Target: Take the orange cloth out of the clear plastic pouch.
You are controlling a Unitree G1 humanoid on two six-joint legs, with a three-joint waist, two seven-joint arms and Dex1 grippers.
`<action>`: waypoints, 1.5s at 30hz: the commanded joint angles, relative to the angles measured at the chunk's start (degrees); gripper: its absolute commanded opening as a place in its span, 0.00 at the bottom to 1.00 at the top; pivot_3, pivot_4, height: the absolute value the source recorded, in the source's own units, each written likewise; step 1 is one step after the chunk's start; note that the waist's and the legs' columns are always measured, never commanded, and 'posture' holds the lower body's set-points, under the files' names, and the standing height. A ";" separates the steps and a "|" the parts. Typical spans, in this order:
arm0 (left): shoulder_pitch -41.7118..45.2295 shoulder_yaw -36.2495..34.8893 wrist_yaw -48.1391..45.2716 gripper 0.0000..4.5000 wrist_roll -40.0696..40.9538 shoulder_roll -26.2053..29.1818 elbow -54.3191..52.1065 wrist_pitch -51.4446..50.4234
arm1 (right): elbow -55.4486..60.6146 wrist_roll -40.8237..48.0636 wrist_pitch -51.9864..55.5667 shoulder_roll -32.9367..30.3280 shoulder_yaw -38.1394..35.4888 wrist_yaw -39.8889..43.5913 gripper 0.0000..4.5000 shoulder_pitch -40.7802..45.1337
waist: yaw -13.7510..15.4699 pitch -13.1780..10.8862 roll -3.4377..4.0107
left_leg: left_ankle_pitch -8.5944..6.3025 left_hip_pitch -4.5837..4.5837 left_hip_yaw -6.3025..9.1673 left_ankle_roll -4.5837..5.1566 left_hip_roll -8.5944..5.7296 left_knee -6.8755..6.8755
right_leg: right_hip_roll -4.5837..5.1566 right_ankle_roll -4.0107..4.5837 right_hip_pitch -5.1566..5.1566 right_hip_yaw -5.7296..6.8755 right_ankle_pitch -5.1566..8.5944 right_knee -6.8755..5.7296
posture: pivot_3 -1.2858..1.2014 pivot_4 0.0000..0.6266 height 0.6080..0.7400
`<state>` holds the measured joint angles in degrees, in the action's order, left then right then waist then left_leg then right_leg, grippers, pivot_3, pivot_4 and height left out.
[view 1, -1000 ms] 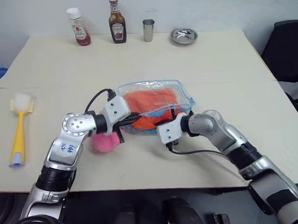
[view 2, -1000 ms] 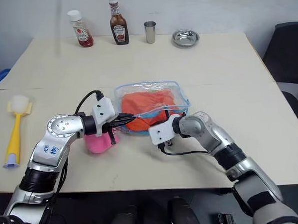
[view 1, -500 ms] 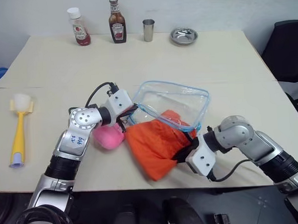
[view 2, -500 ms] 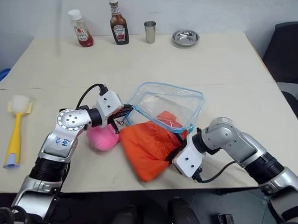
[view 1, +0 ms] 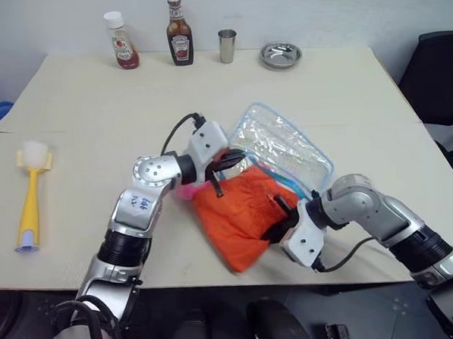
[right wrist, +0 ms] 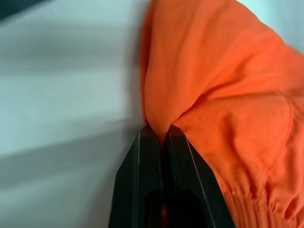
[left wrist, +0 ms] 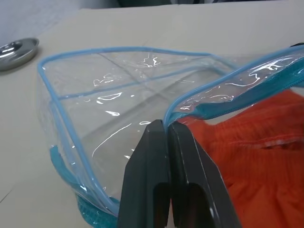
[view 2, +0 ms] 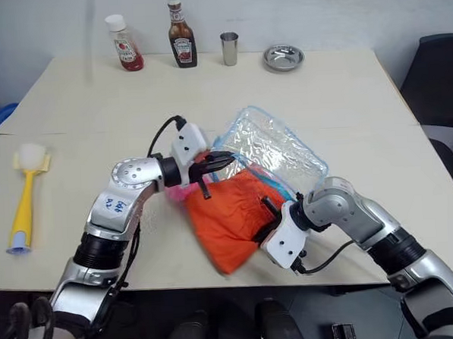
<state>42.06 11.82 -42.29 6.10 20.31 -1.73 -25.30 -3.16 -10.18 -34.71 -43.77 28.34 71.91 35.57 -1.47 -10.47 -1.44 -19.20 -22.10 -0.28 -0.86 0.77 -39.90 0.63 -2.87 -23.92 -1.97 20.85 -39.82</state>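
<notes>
Right wrist view shows the right tool (right wrist: 165, 129) clamped on the orange cloth (view 1: 240, 210), nearer than the clear plastic pouch (view 1: 282, 147), whose rim the left tool (left wrist: 167, 124) pinches; a snagged fold could drag the pouch along.

The left gripper (left wrist: 167, 127) pinches the blue-trimmed mouth edge of the pouch (left wrist: 118, 109), its two black fingers (left wrist: 147, 166) pressed together on the trim. The pouch body spreads clear and looks hollow beyond them. The cloth (left wrist: 256, 161) bulges at the mouth. A metal dish (left wrist: 16, 47) sits near the desk (left wrist: 156, 23) edge.
</notes>
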 commanded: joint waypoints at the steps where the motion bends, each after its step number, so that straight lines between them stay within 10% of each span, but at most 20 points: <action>1: 2.17 0.75 2.66 0.00 -3.05 -0.15 1.38 1.27 | -1.86 -1.82 -2.96 -0.25 0.53 -0.69 0.01 -0.29 | -0.05 0.00 0.00 | 0.00 0.03 0.00 0.00 0.00 0.00 | 0.00 0.00 0.03 0.00 0.00 0.00 | 0.52 0.24 1.00; 11: 6.37 -2.36 11.52 0.00 -12.83 8.55 22.07 11.41 | 12.24 5.74 -7.50 -20.49 -4.18 2.29 0.01 -17.23 | 1.40 0.00 0.00 | -0.07 0.06 0.00 0.10 0.00 0.00 | 0.02 0.00 0.18 0.04 0.00 0.23 | 0.52 0.24 1.00; 17: 1.26 -3.92 3.29 0.00 -8.41 12.27 15.91 12.14 | 8.17 7.57 -2.40 -26.06 -14.59 -3.95 0.01 -24.62 | 1.41 0.00 0.00 | -0.09 0.18 -0.01 0.10 0.00 0.01 | 0.04 0.00 0.32 0.04 0.00 0.25 | 0.52 0.24 1.00; 27: -16.96 -3.19 -14.12 0.00 -0.76 23.16 -9.40 8.31 | 2.02 15.35 19.17 -21.32 -35.21 -17.30 0.01 -33.16 | 1.26 0.00 0.01 | -0.09 0.63 -0.12 0.09 0.02 0.30 | -0.02 0.00 0.61 -0.10 0.00 0.23 | 0.52 0.24 1.00; 42: -12.76 -5.29 -13.39 0.00 2.45 21.39 -5.08 2.60 | 9.17 12.70 30.91 -13.02 -36.07 -23.61 0.01 -32.28 | 1.26 -0.02 0.04 | -0.15 0.79 -0.24 0.20 0.01 0.56 | -0.06 0.00 0.67 -0.21 0.00 0.33 | 0.52 0.24 1.00; 45: -12.78 -5.92 -13.58 0.14 4.25 20.44 -6.12 -0.73 | 9.58 13.58 31.95 -12.70 -35.88 -22.65 0.15 -32.24 | 1.27 -0.02 0.04 | -0.13 0.79 -0.24 0.15 0.01 0.59 | -0.07 0.00 0.67 -0.21 0.00 0.34 | 0.52 0.24 1.00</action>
<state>28.71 7.65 -55.86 8.78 40.41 -6.20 -24.34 4.58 2.31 -3.31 -56.81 -6.82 48.87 3.05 -0.20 -10.49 -1.40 -19.32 -21.31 -0.52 -0.70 0.79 -39.31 0.57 -2.87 -23.26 -2.18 20.85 -39.49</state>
